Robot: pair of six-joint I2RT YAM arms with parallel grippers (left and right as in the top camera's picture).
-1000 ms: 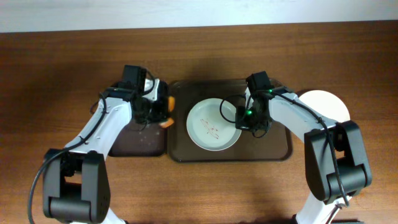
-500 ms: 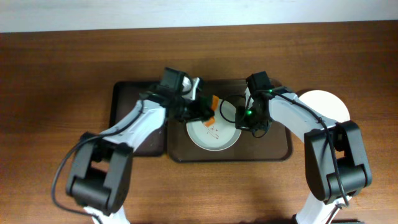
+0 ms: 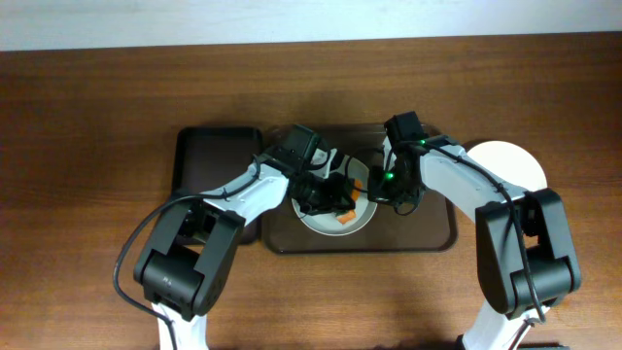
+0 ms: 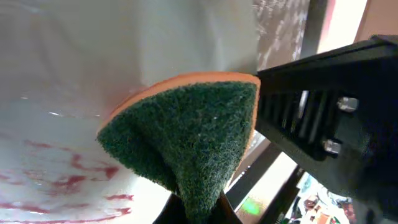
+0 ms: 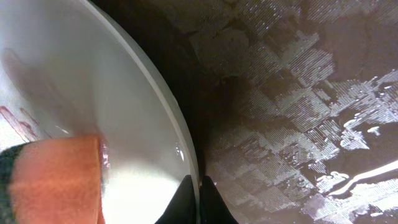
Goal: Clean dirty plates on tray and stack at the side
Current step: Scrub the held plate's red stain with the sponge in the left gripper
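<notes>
I am looking down on the wooden table, and both arms are reaching in over its middle. The dark brown tray is lying under both grippers, with the right gripper working over its middle and the left gripper just beside it. A narrower black tray is sitting well out to the left gripper's outer side, touching the brown tray's edge.

On the brown tray, directly beneath the left gripper, a pale round plate is resting. A second plate, white, is lying off the tray on the table to the outer side of the right gripper, partly hidden by that arm.

From the right wrist I am seeing the right gripper with its fingertips drawn together on the plate's rim, pinching it, and the wet tray floor is showing just beyond the rim.

From the left wrist, the left gripper is clamping a folded sponge, green scrub face toward the camera and orange backing behind. The sponge is pressing into the plate's bowl. Red-brown sauce streaks are showing on the plate just beside the sponge. In the right wrist view the sponge's orange side is sitting inside the plate, near the pinched rim.
</notes>
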